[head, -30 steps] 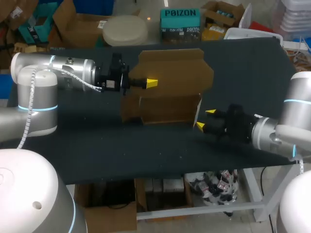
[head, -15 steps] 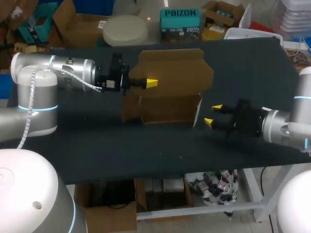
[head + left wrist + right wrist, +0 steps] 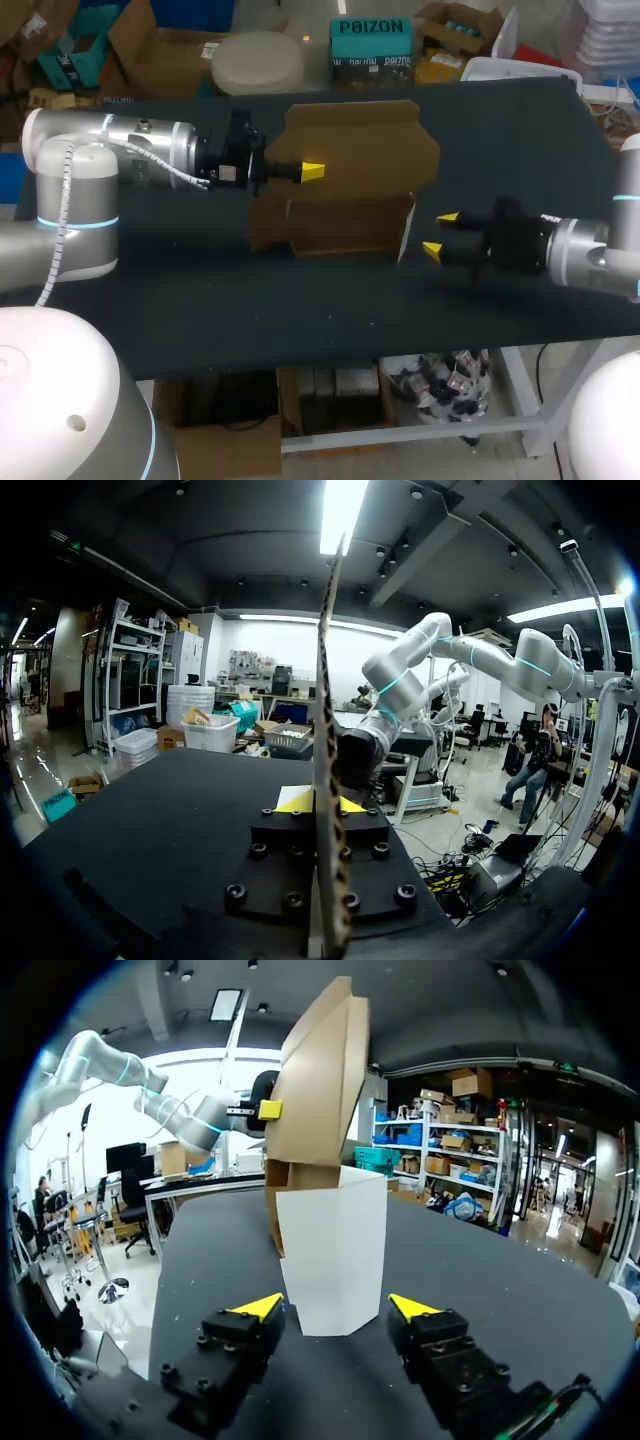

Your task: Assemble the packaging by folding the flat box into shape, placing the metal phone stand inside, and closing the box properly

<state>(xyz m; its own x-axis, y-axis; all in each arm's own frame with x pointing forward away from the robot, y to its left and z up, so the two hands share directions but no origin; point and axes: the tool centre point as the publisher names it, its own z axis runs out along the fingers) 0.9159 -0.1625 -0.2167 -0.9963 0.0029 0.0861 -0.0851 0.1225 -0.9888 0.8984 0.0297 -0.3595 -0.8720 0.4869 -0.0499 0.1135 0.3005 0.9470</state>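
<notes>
Grips the cardboard box point(image 3: 350, 190) by its upright rear panel with the left pincer point(image 3: 308, 172), clamped, mid-worktop point(image 3: 300, 310). Holds the right pincer point(image 3: 439, 233) apart, just short of the white end flap point(image 3: 330, 1250). Probably light, thin and easily creased; best taken gently at panel edges near the folds.

Dim overall, harsh overhead glare

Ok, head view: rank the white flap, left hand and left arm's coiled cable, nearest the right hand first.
1. white flap, just ahead of the right hand.
2. left hand, across the box.
3. coiled cable, far left.
</notes>
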